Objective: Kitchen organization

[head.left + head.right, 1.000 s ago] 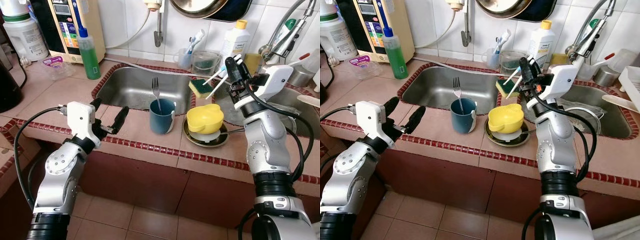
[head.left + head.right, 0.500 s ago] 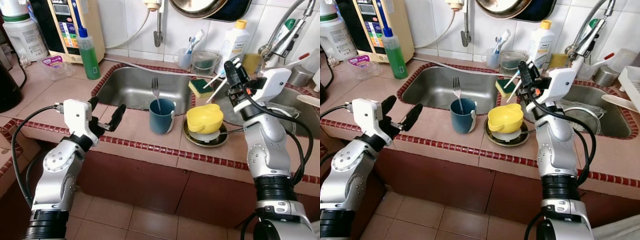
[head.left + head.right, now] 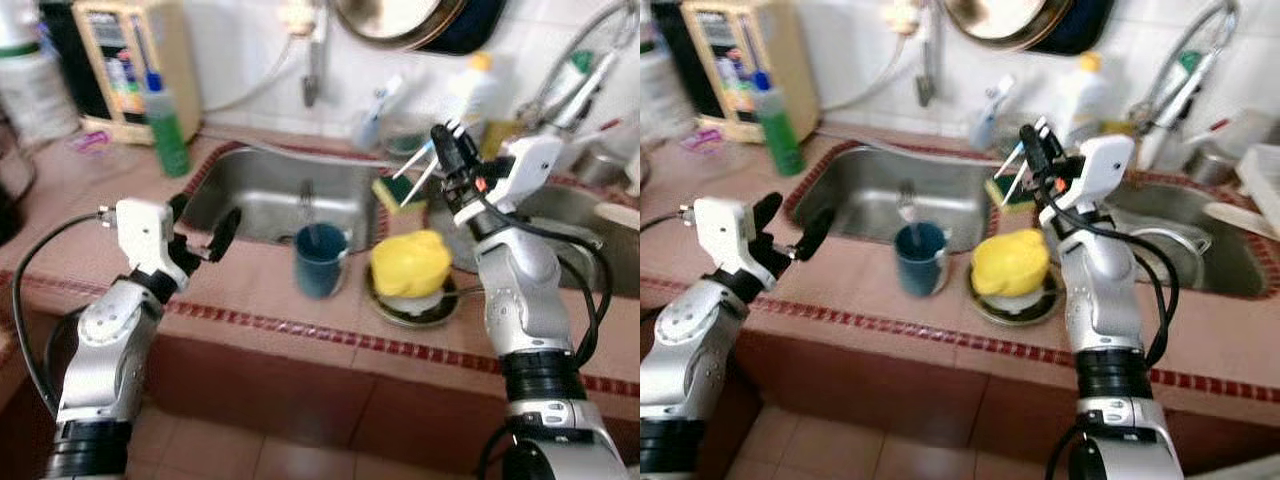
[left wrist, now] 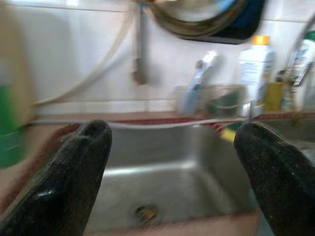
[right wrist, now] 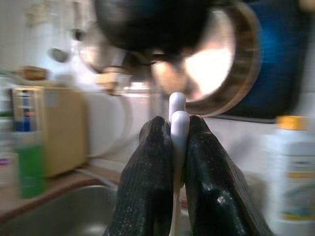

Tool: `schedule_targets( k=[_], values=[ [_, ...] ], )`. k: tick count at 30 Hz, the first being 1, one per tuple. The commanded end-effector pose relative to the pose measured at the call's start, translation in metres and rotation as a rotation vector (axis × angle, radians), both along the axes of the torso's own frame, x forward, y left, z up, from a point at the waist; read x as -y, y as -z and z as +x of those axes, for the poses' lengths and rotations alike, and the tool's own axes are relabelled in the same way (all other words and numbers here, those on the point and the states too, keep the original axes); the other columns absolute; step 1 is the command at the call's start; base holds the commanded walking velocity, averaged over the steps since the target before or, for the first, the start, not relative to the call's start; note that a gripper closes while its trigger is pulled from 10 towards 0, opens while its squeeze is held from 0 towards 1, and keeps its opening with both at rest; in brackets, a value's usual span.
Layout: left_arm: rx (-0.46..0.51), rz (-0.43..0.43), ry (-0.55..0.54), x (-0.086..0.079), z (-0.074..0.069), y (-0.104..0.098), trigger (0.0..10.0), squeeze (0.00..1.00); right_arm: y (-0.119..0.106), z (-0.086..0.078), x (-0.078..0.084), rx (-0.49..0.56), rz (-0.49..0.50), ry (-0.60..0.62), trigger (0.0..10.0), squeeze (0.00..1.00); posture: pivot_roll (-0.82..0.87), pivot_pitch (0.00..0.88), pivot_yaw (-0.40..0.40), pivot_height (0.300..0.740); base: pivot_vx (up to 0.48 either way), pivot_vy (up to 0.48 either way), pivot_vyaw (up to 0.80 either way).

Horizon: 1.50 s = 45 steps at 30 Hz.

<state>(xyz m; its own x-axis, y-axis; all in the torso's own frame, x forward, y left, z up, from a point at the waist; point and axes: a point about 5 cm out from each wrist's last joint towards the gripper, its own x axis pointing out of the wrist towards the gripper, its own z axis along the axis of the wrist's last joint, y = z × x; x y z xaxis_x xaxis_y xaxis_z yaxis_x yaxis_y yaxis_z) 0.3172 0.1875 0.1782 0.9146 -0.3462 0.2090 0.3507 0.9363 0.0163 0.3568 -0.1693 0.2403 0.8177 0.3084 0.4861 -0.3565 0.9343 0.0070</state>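
The right gripper [image 3: 447, 152] pinches two white chopsticks [image 3: 418, 172] above the green sponge [image 3: 397, 189] at the sink [image 3: 262, 190] rim. Below stand a yellow bowl [image 3: 410, 264] and a blue cup [image 3: 319, 259]. The left gripper [image 3: 203, 225] hangs spread over the counter [image 3: 120, 200].

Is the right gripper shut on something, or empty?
Shut: the right gripper has its fingers pressed against thin white utensil handles.

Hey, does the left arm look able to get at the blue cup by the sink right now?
Probably yes. The left gripper is open and holds nothing, and the stretch of counter between it and the blue cup looks bare. The fork inside the cup might hinder a grasp at the rim.
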Motion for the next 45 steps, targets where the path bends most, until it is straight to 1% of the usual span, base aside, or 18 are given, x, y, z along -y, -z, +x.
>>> schedule_targets(
  k=[1, 6, 8, 11, 20, 26, 28, 29, 32, 33, 34, 35, 37, 39, 40, 41, 43, 45],
  values=[
    [0.0, 0.017, 0.018, 0.002, 0.0, -0.001, 10.0, 0.0, -0.006, -0.001, 0.003, 0.026, 0.005, 0.008, 10.0, 0.0, -0.04, 0.019, -0.009, 0.74, 0.48, 0.0, 0.0],
    [-0.004, 0.013, 0.025, 0.004, -0.001, 0.0, 10.0, 0.0, -0.007, -0.001, 0.004, 0.025, 0.001, 0.009, 10.0, 0.0, -0.04, 0.021, -0.011, 0.74, 0.449, 0.0, 0.0],
    [0.009, -0.017, 0.04, 0.005, -0.002, -0.001, 10.0, 0.0, -0.007, -0.001, 0.005, 0.025, -0.002, 0.008, 10.0, 0.0, -0.04, 0.024, -0.009, 0.74, 0.0, 0.0, 0.0],
    [0.001, 0.026, 0.02, 0.005, -0.001, 0.001, 10.0, 0.0, -0.008, 0.0, 0.007, 0.022, -0.006, 0.011, 10.0, 0.0, -0.04, 0.025, -0.009, 0.74, 0.0, 0.0, 0.0],
    [0.02, 0.053, 0.03, 0.007, -0.002, -0.004, 10.0, 0.0, -0.011, 0.006, 0.009, -0.028, 0.027, -0.027, 10.0, 0.0, -0.04, 0.036, -0.011, 0.74, 0.0, 0.0, 0.0],
    [0.028, 0.076, 0.039, 0.009, -0.004, -0.007, 10.0, 0.0, -0.013, 0.009, 0.007, -0.057, 0.024, -0.056, 10.0, 0.0, -0.04, 0.039, -0.012, 0.74, 0.0, 0.0, 0.0],
    [0.031, 0.1, 0.046, 0.012, -0.004, -0.006, 10.0, 0.0, -0.011, 0.011, 0.007, -0.07, 0.011, -0.054, 10.0, 0.0, -0.03, 0.038, -0.016, 0.74, 0.0, 0.0, 0.0],
    [0.03, 0.114, 0.051, 0.014, -0.005, -0.005, 10.0, 0.0, -0.009, 0.012, 0.007, -0.085, 0.011, -0.054, 10.0, 0.0, -0.03, 0.039, -0.017, 0.74, 0.0, 0.0, 0.0],
    [0.007, 0.109, 0.046, 0.019, -0.005, -0.002, 10.0, 0.0, -0.006, 0.016, 0.006, -0.115, 0.011, -0.06, 10.0, 0.0, -0.03, 0.04, -0.017, 0.74, 0.0, 0.0, 0.0],
    [-0.016, 0.087, 0.069, 0.027, -0.007, 0.001, 10.0, 0.0, -0.002, 0.018, 0.005, -0.143, 0.009, -0.072, 10.0, 0.0, -0.03, 0.042, -0.017, 0.74, 0.0, 0.0, 0.0],
    [-0.023, 0.088, 0.079, 0.031, -0.009, 0.003, 10.0, 0.0, 0.0, 0.019, 0.004, -0.155, 0.007, -0.079, 10.0, 0.0, -0.03, 0.042, -0.017, 0.74, 0.0, 0.0, 0.0],
    [-0.027, 0.115, 0.103, 0.039, -0.013, 0.008, 10.0, 0.0, 0.005, 0.022, 0.002, -0.178, 0.005, -0.095, 10.0, 0.0, -0.03, 0.045, -0.016, 0.74, 0.0, 0.0, 0.0],
    [-0.031, 0.128, 0.116, 0.043, -0.015, 0.01, 10.0, 0.0, 0.008, 0.023, 0.002, -0.189, 0.002, -0.098, 10.0, 0.0, -0.03, 0.049, -0.013, 0.74, 0.0, 0.0, 0.0],
    [-0.053, 0.114, 0.13, 0.05, -0.018, 0.015, 10.0, 0.0, 0.015, 0.026, 0.001, -0.223, -0.008, -0.105, 10.0, 0.0, -0.04, 0.052, -0.01, 0.74, 0.0, 0.0, 0.0],
    [-0.078, 0.105, 0.147, 0.057, -0.021, 0.02, 10.0, 0.0, 0.021, 0.028, 0.001, -0.256, 0.004, -0.115, 10.0, 0.0, -0.04, 0.051, -0.007, 0.74, 0.0, 0.0, 0.0],
    [-0.081, 0.12, 0.169, 0.063, -0.025, 0.021, 10.0, 0.0, 0.025, 0.03, 0.001, -0.277, 0.014, -0.117, 10.0, 0.0, -0.04, 0.052, -0.007, 0.74, 0.0, 0.0, 0.0],
    [-0.075, 0.139, 0.187, 0.067, -0.028, 0.022, 10.0, 0.0, 0.026, 0.031, 0.002, -0.286, 0.017, -0.118, 10.0, 0.0, -0.03, 0.058, -0.005, 0.74, 0.0, 0.0, 0.0],
    [-0.087, 0.141, 0.193, 0.069, -0.029, 0.023, 10.0, 0.0, 0.033, 0.034, 0.003, -0.329, 0.045, -0.137, 10.0, 0.0, -0.03, 0.057, -0.004, 0.74, 0.0, 0.0, 0.0]
  ],
)
